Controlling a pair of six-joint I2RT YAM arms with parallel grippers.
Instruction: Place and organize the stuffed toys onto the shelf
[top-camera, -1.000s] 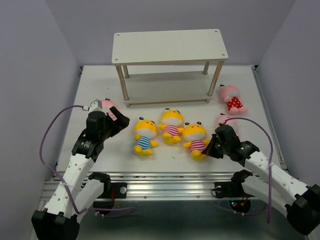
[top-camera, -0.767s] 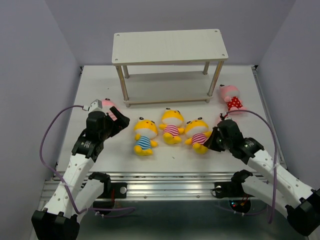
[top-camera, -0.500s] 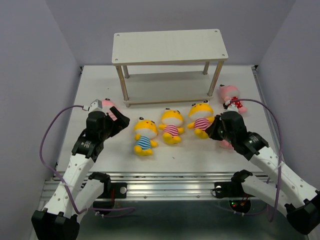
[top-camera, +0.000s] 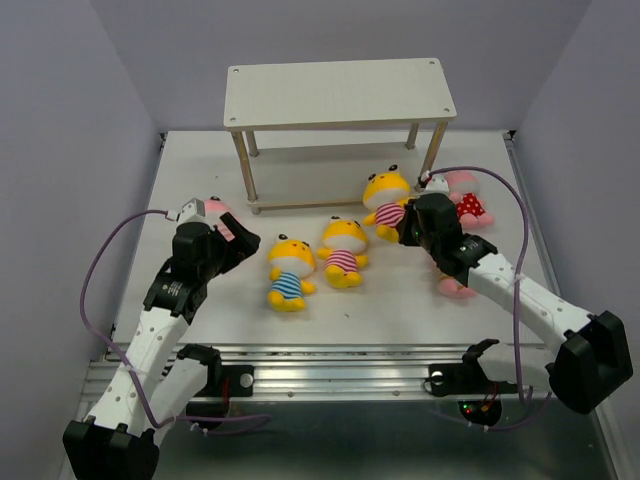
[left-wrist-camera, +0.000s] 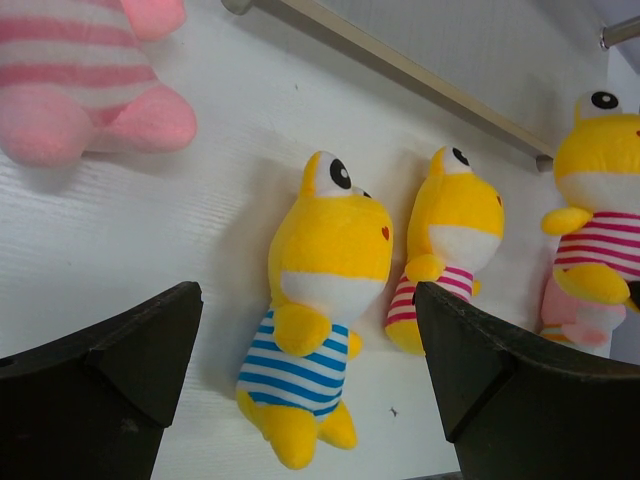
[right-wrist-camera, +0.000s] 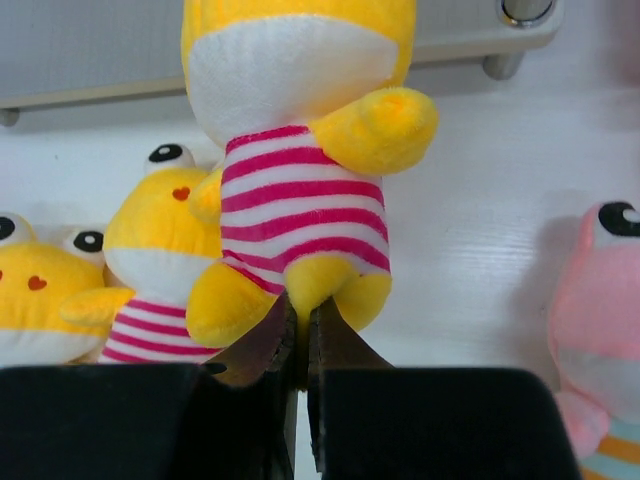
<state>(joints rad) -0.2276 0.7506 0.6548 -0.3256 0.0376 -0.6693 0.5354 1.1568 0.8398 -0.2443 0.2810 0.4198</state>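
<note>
Nearest the arm bases: the near pink toy (top-camera: 455, 288) lies on the tabletop (top-camera: 350, 315), partly under the right arm (top-camera: 515, 297).

Mid-tabletop, left side: the left gripper (top-camera: 243, 243) is spread wide and holds nothing. Its wrist view looks out between the two dark fingers (left-wrist-camera: 110, 360) at the blue-striped yellow toy (top-camera: 288, 270). That toy lies on its back just beside the gripper, head toward the shelf. Just to its right lies the loose pink-striped yellow toy (top-camera: 343, 250), also face up.

Behind the left gripper: the far-left pink toy (top-camera: 215, 207), in pink stripes, is partly hidden by the gripper.

Right side: the right gripper (right-wrist-camera: 301, 335) is clamped nearly closed on the held yellow toy (top-camera: 387, 198), also in pink stripes. The pinch is at the bottom of the body, between the legs. The toy stands upright in the grip, its head in front of the shelf's lower board (right-wrist-camera: 100, 50).

Just past the right gripper: the polka-dot toy (top-camera: 465, 203) lies on the tabletop beside the shelf's right front leg (top-camera: 433, 165).

Far end: the shelf (top-camera: 340, 92) stands at the back of the tabletop. All six toys are in front of it or beside it.
</note>
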